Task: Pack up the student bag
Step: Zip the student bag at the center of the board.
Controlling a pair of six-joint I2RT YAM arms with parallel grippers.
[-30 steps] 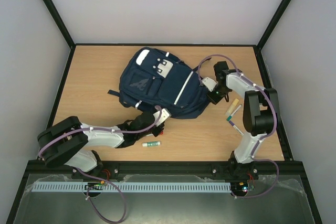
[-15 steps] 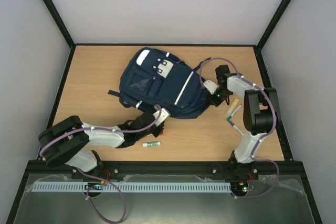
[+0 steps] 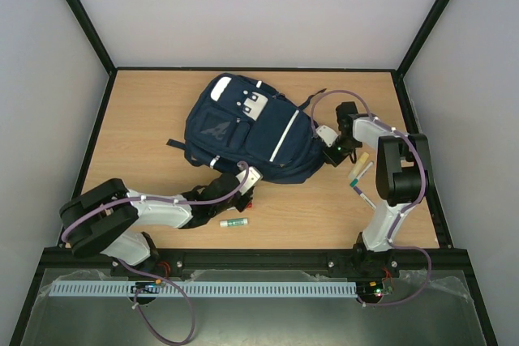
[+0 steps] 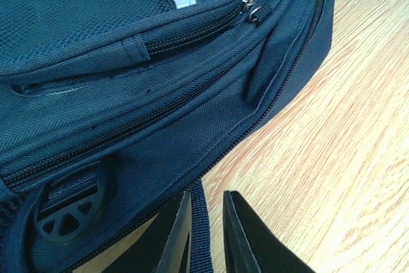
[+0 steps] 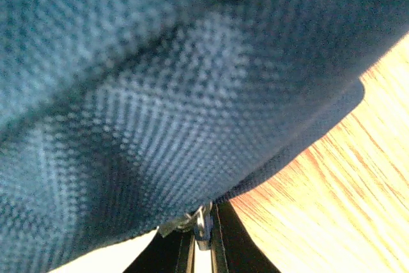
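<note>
The large navy-blue fabric student bag (image 3: 243,131) w/ white patches & reflective strips lay flat on the light wooden desk (image 3: 146,119), approx. mid-desk toward the far side. At its near edge the left end effector (image 4: 206,196) was open over a thin navy webbing strap (image 4: 203,241), while at the bag's right edge the right end effector (image 5: 203,238) was clamped on a small metal zip pull (image 5: 201,220). A white-and-green glue stick (image 3: 233,222) lay near the left arm, and a few markers (image 3: 359,169) lay beside the right arm.
</note>
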